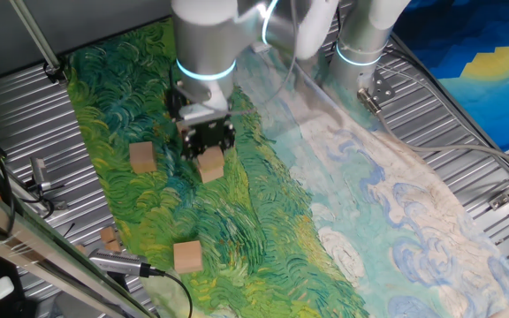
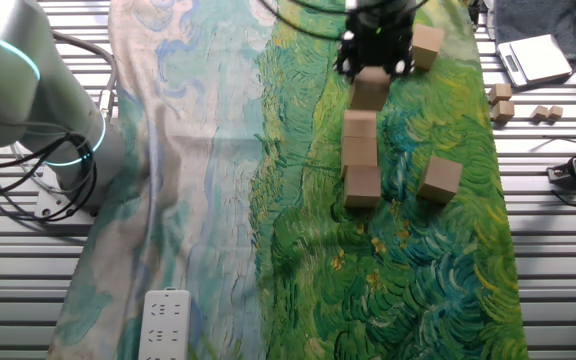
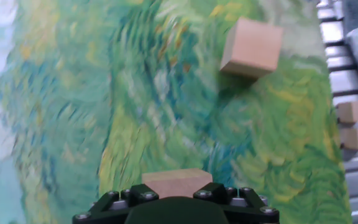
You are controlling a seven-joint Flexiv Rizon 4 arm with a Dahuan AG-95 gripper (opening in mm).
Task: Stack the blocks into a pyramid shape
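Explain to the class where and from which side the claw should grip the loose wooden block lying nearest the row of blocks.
Grip the loose block across two opposite flat side faces, coming from above. It sits skewed to the row, so turn the claw to match.

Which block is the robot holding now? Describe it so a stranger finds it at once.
Look at the green half of the painted cloth, at the black end effector. The wooden cube between its fingers is the one. Unlike the three cubes lined up beside it, it sits clamped in the end effector.
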